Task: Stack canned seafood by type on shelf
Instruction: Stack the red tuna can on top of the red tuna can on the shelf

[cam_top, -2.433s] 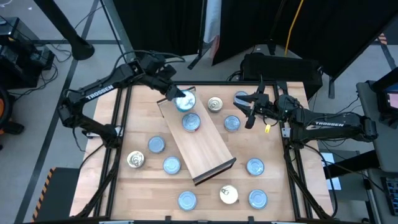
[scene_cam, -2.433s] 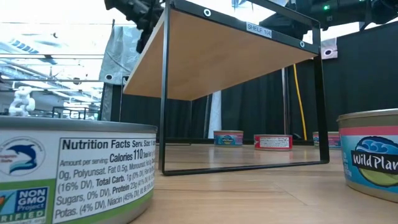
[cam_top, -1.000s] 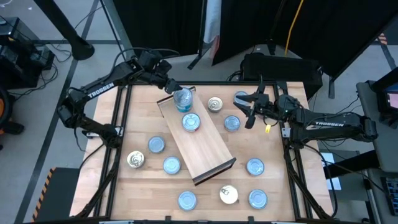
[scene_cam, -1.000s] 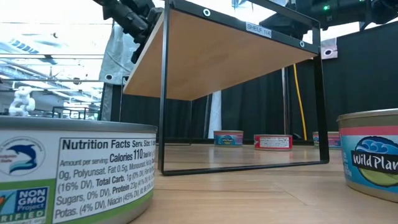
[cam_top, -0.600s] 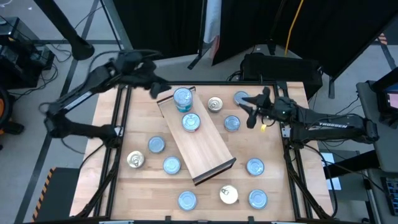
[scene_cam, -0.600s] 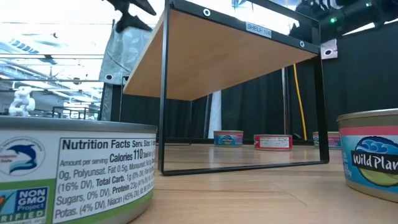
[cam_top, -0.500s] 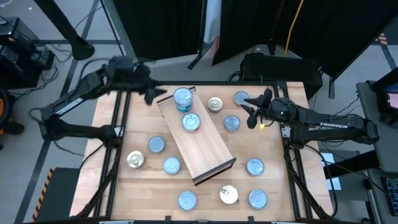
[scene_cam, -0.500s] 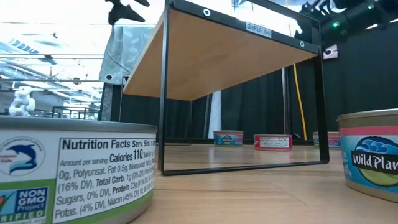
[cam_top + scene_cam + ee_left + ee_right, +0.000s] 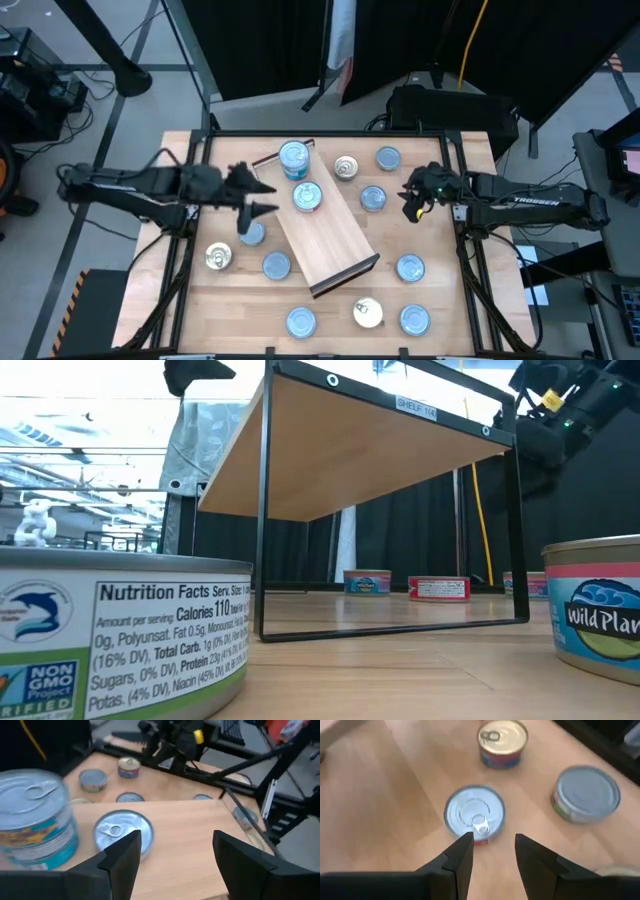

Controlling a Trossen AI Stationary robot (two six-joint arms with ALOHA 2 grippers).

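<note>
The shelf (image 9: 322, 232) lies slantwise at mid-table. At its far end stands a stack of light-blue tins (image 9: 294, 158) (image 9: 35, 835), with a single tin (image 9: 307, 196) (image 9: 123, 827) just nearer on the board. My left gripper (image 9: 262, 197) (image 9: 175, 850) hovers open at the shelf's left edge, pointing across the board at that single tin. My right gripper (image 9: 410, 200) (image 9: 492, 852) is open, tipped down right of a light-blue tin (image 9: 373, 198) (image 9: 475, 812) standing on the table. A gold-topped tin (image 9: 346, 167) (image 9: 502, 740) and another tin (image 9: 388, 158) (image 9: 586, 792) stand beyond it.
More tins stand on the table: two light-blue (image 9: 250, 232) (image 9: 276, 265) and one gold-topped (image 9: 218, 257) left of the shelf, three along the near edge (image 9: 301, 321) (image 9: 367, 313) (image 9: 414, 319), one at the right (image 9: 410, 267). In the low view the shelf (image 9: 380, 450) stands raised on a black frame.
My left gripper has drawn back from the tin stack at the shelf's far end, swung toward the table's left and near side, and now points at the shelf's left edge. My right gripper has moved slightly toward the near edge and tipped downward. The tins have stayed put.
</note>
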